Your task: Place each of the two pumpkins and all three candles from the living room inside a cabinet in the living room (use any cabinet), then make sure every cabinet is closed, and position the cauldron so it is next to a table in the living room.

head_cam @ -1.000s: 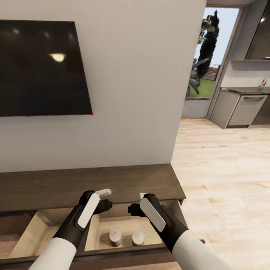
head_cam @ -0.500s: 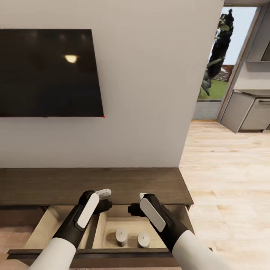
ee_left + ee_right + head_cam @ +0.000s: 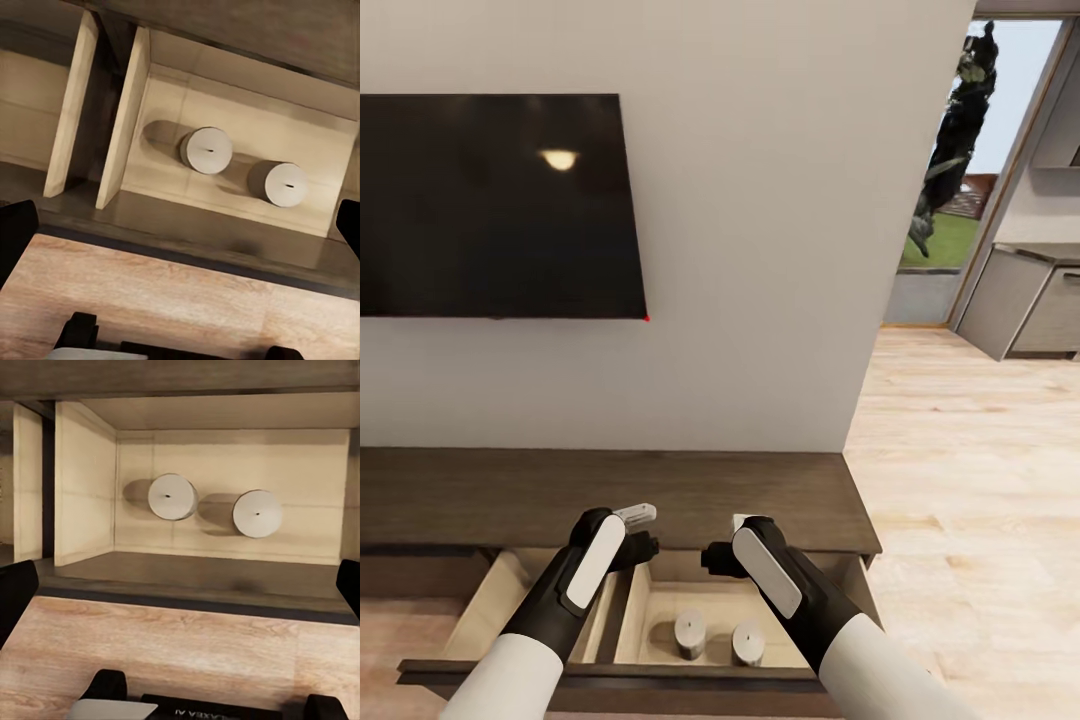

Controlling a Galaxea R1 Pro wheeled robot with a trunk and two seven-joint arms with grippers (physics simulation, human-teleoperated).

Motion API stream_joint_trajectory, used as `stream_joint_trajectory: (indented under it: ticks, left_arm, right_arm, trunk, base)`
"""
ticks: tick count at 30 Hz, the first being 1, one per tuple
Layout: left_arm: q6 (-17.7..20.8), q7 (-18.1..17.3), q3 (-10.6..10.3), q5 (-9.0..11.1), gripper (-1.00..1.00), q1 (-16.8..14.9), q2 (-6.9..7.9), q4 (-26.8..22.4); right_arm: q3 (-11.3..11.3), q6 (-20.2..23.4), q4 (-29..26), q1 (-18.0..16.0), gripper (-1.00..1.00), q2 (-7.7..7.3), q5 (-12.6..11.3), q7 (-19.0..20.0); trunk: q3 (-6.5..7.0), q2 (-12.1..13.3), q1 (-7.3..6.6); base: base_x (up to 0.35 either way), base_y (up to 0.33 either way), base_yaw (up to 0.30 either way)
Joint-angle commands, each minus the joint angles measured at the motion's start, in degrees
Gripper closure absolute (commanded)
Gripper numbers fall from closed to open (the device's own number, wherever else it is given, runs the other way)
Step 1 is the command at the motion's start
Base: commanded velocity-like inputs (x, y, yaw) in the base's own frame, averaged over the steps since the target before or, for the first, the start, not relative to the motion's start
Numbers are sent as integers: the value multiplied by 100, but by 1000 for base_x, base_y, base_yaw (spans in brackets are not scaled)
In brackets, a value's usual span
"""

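Flanking stubby cylindrical candles (image 3: pixel 690 633): pale wood drawer (image 3: pixel 650 605)

dark tv (image 3: pixel 495 205) on my white wall (image 3: pixel 760 250); pale wood floor (image 3: pixel 970 480) right; doorway (image 3: pixel 960 170) shows greenery; grey kitchen units (image 3: pixel 1025 305) beyond.

The head camera looks forward and down from above at the long dark brown wooden cabinet (image 3: pixel 660 495) low in frame, while both wrist cameras peer closely down into its open pale-lined drawer (image 3: pixel 247 142), sharing the two stubby grey-tan cylindrical candles (image 3: pixel 172 496) at centre.
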Motion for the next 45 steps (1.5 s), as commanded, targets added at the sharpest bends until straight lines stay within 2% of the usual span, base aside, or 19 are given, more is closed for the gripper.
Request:
stream_joint_trajectory:
  ticks: [1, 20, 24, 26, 30, 32, 35, 38, 43, 45]
  left_arm:
    - [7, 60, -7, 59, -100, -5, 1, -5]
    - [7, 59, -7, 59, -100, -3, 8, -5]
    - [7, 58, -6, 59, -100, -3, 25, -8]
    - [8, 56, -6, 59, -100, -3, 84, -11]
    - [12, 53, 17, 70, -100, -6, 303, -9]
    - [13, 52, 152, 74, -100, -4, 504, -9]
    - [15, 47, 362, 77, -100, -4, 655, -8]
    - [16, 44, 485, 77, -100, -7, 730, -7]
    - [16, 43, 532, 77, -100, -5, 769, -8]
    - [16, 38, 541, 81, -100, -9, 850, -6]
  right_arm:
    - [8, 5, -5, -5, -100, 0, -51, -57]
    - [8, -4, -5, -5, -100, 0, -51, -56]
    - [7, -11, -5, -5, -100, 0, -51, -56]
    - [7, -12, -5, -5, -100, 0, -51, -56]
    - [7, -13, -5, -5, -100, 0, -51, -58]
    - [13, -13, -5, -5, -100, 0, -51, -63]
    - [15, -17, -5, -5, -100, 0, -51, -64]
    - [16, -21, 4, -5, -100, 0, -45, -68]
    - [16, -27, 22, -5, -100, 0, -42, -78]
    - [16, -32, 27, -5, -100, 0, -42, -81]
  trunk:
    - [13, 38, -23]
    - [354, 800, -440]
    - [354, 800, -440]
    - [354, 800, -440]
    - [354, 800, -440]
    - [354, 800, -440]
    - [354, 800, -440]
    - [354, 800, -440]
    - [354, 800, -440]
    - [354, 800, -440]
  base:
    - [0, 0, 2]
    - [0, 0, 0]
    - [0, 0, 91]
    - [0, 0, 211]
    - [0, 0, 258]
    - [0, 0, 281]
    - [0, 0, 285]
    - [0, 0, 289]
    - [0, 0, 290]
    - [0, 0, 290]
